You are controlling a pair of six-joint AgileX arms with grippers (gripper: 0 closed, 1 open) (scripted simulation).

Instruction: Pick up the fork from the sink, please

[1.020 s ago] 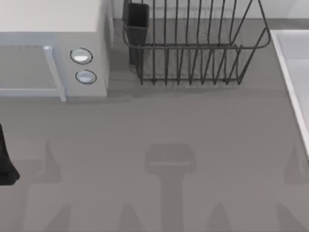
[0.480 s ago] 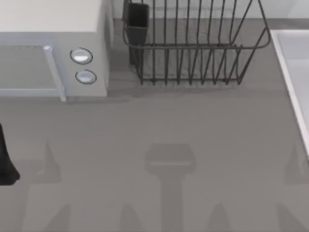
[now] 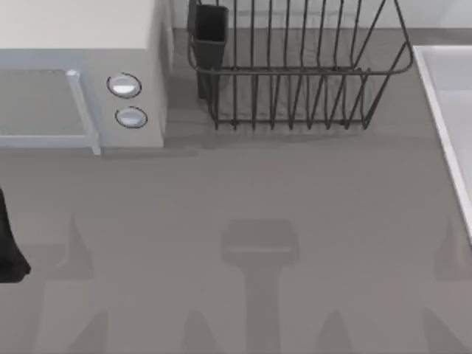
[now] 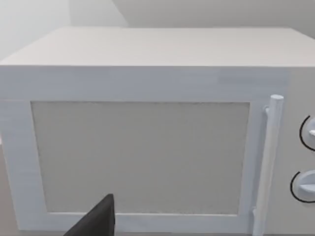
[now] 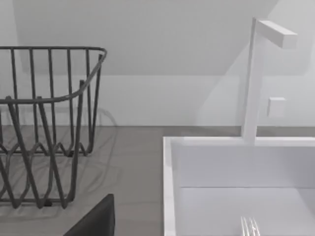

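Note:
The sink (image 5: pixel 170 187) is a pale white basin with a raised rim, and its edge also runs down the table's right side (image 3: pixel 442 103). In the right wrist view the silvery tines of the fork (image 5: pixel 249 227) lie on the basin floor at the picture's edge, the handle out of view. A black part of my right gripper (image 5: pixel 96 219) shows in that view, apart from the sink and short of its rim. A black part of my left arm (image 3: pixel 7 247) sits at the table's far left edge. My left gripper (image 4: pixel 96 221) faces the microwave door.
A white microwave (image 3: pixel 81 81) with two round knobs stands at the back left. A dark wire dish rack (image 3: pixel 295 74) with a dark cup (image 3: pixel 210 33) stands at the back middle. A white faucet (image 5: pixel 256 78) rises behind the sink.

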